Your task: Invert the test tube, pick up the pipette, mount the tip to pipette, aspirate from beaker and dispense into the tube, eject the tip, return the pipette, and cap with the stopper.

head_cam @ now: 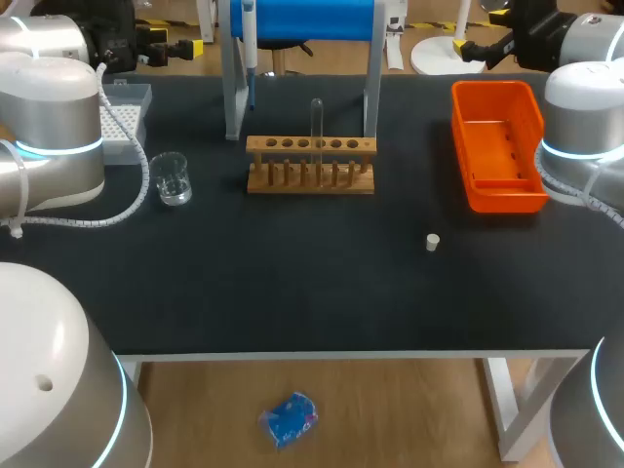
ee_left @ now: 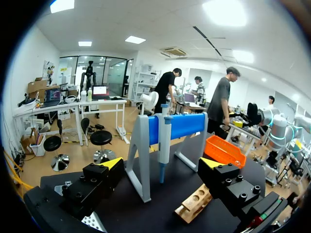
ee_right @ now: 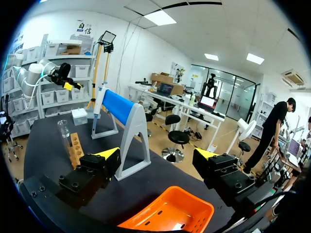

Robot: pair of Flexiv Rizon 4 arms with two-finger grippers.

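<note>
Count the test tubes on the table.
1. The test tube stands upright in a hole near the middle of the wooden rack, in front of the blue stand. The rack's other holes look empty.

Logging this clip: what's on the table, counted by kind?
test tube: 1
beaker: 1
wooden rack: 1
pipette: 1
pipette stand: 1
tip box: 1
orange bin: 1
stopper: 1
Total: 8
</note>
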